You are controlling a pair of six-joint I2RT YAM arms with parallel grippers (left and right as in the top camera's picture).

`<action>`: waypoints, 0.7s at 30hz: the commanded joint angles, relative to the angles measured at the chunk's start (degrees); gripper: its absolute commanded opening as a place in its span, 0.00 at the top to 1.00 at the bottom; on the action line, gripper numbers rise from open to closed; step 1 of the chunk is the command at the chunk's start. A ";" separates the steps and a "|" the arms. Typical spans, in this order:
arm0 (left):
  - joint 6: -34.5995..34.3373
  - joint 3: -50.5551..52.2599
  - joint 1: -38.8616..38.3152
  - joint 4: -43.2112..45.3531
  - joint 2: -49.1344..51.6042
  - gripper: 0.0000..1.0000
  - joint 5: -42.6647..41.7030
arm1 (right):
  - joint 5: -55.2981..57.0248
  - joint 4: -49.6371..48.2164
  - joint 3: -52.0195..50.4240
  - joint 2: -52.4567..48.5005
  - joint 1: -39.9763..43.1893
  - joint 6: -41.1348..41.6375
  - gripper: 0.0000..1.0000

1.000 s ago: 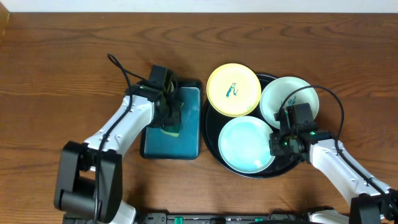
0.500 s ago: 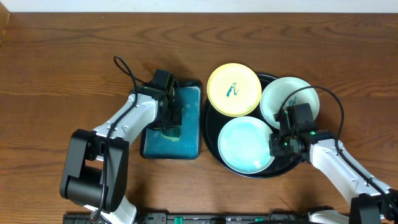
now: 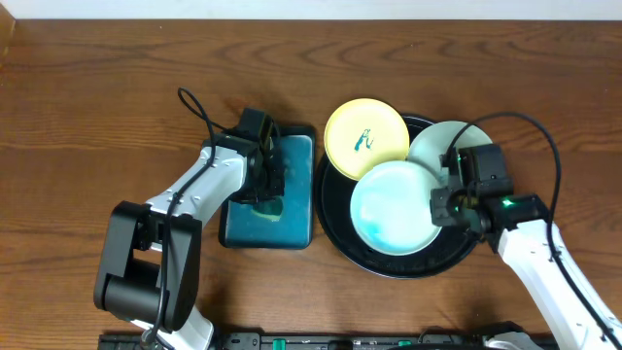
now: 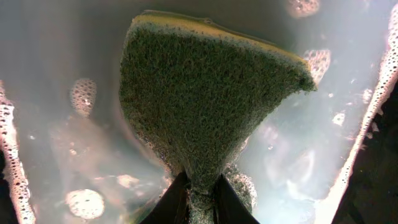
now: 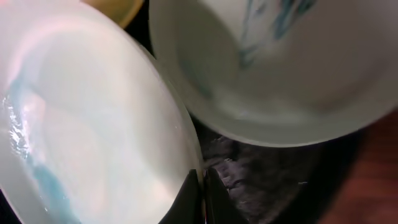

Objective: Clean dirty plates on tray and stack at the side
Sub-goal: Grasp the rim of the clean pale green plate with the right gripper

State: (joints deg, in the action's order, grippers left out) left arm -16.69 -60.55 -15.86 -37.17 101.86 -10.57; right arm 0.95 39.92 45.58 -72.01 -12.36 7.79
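– Left gripper (image 4: 198, 186) is clamped narrow on the base of the sponge (image 4: 205, 99), down at the suds in the teal tray (image 3: 292, 222). Right gripper (image 5: 202, 186) is pinched thin on the rim of one mint plate (image 3: 389, 209). You've got that plate tilted up over the black tray (image 3: 333, 226), overlapping the yellow plate (image 3: 365, 139) and the second mint plate (image 3: 434, 146).
– So the step is wiping the held one?
– That's my read. Nothing is stacked on the table (image 3: 97, 78) yet. Bring the sponge to the plate, not the plate to the suds. Your rim pinch looks shallow, and a wet rim will likely slip.
– Angle?
– Tip the plate's face toward the left arm. Brace its low edge on the black tray's floor if you can, so the wipe loads the tray and not the pinch. Stroke away from the right fingers.
– Is the held plate even dirty?
– Can't tell. The right wrist view shows a faint teal streak low on it, which could be stain or tinted water. The yellow plate and the second mint plate both carry clear teal scribbles.
– Risks?
– The sponge dripping as it crosses from tray to tray, and your plate clipping the yellow one when you swing. Lift clear first.
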 commanded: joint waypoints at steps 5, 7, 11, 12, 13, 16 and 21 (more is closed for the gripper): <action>-0.11 0.72 0.02 -0.22 2.21 0.87 0.52 | 16.81 1.07 3.37 0.68 -6.54 -1.01 0.99; -0.11 0.72 0.02 -0.22 2.21 0.87 0.52 | 18.91 0.98 3.85 0.68 -8.26 -0.98 0.99; -0.09 0.72 0.02 -0.22 2.21 0.87 0.55 | 20.28 0.74 5.22 0.68 -10.78 -0.98 0.99; -0.09 0.72 0.02 -0.22 2.21 0.87 0.55 | 20.28 0.59 5.53 0.68 -11.30 -0.98 0.99; -0.09 0.72 0.02 -0.22 2.21 0.87 0.52 | 20.28 0.48 5.81 0.68 -11.82 -0.98 0.99; -0.09 0.72 0.02 -0.22 2.21 0.87 0.55 | 21.35 -0.09 6.43 0.68 -12.96 -1.01 0.99; -0.09 0.72 0.02 -0.20 2.21 0.87 0.52 | 24.44 -0.09 7.15 0.68 -14.47 -1.03 0.99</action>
State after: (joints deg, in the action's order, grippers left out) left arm -16.69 -60.55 -15.86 -37.12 101.91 -10.57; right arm 21.80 40.01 50.81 -71.81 -25.80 7.09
